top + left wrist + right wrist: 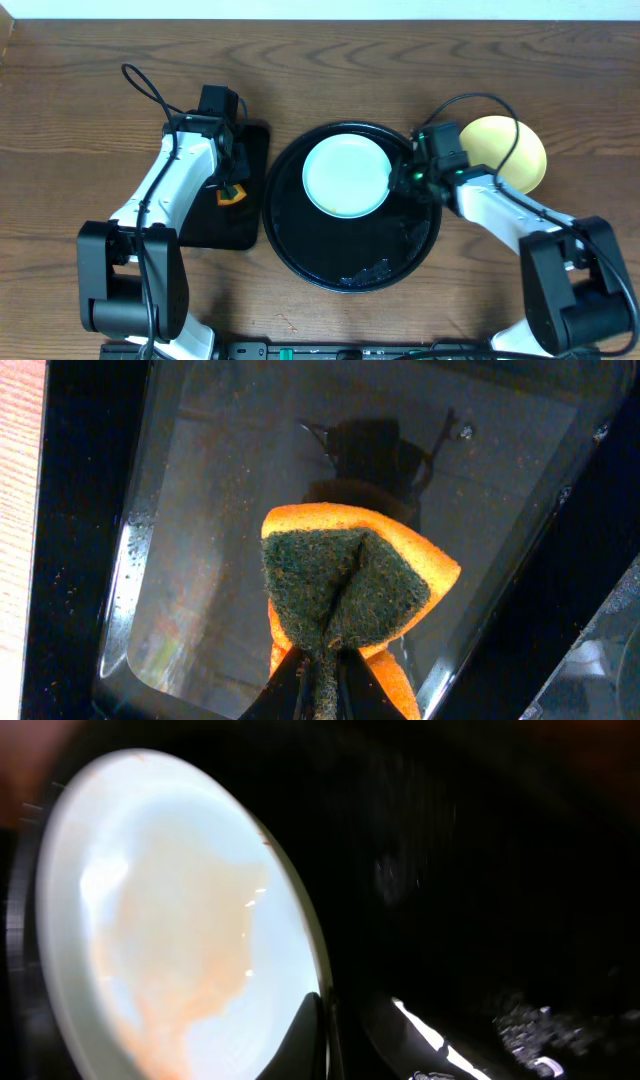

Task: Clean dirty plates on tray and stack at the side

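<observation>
I count two plates, two trays and one sponge; the mint plate (346,176) lies in the upper half of the round tray (300,245), and the yellow plate (510,150) sits on the bare wooden table (80,90) just right of that tray, partly hidden under my right arm; whether anything lies beneath it I cannot tell.

My left arm reaches forward over the small rectangular tray (250,150); my left claw (232,186) points down into it, its jaws pinched together on the sponge (231,194); from my left wrist the sponge (345,595) is folded in the grip, green scouring face up and orange foam around it, held above the tray's speckled floor (220,510).

My right arm stretches in from the right, across the round tray's rim; my right claw (408,178) is closed tight at the mint plate's right edge, and from my right wrist the rim appears nipped between the fingers (308,1038); that plate (170,920) carries a faint orange smear across its middle.

The round tray holds only this one plate, with wet glints (365,272) near its lower rim.
</observation>
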